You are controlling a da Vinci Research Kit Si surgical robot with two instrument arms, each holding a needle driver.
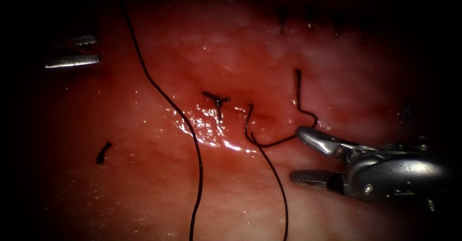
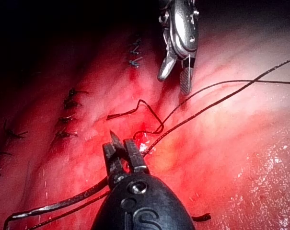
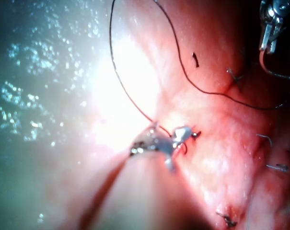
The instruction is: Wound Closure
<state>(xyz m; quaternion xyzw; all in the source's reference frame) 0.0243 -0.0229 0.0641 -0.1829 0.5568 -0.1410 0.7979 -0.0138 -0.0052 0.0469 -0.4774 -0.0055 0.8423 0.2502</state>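
Red, wet pork-belly tissue [image 1: 159,183] lies under both of my tools, glistening with red fluid [image 1: 207,128] at its middle. My right arm's grey steel needle driver [image 1: 296,154] comes in low on the right. Its jaws stand wide apart and hold nothing, and the upper one lies just beside a loop of thread. My left arm's steel needle driver [image 1: 96,49] hangs well off to the left of the stitches. It is clamped on the curved grey steel needle [image 3: 274,73] near one end, though I cannot tell which end. The needle is clear of the tissue.

Thin dark thread [image 1: 194,145] runs in one long strand down the tissue's left half. A second stretch leaves the tissue at the middle, loops toward my right tool and trails downward. A small dark knotted stitch [image 1: 217,100] sits between the two strands. A short dark cut end of thread [image 1: 103,153] lies loose, far to the left.
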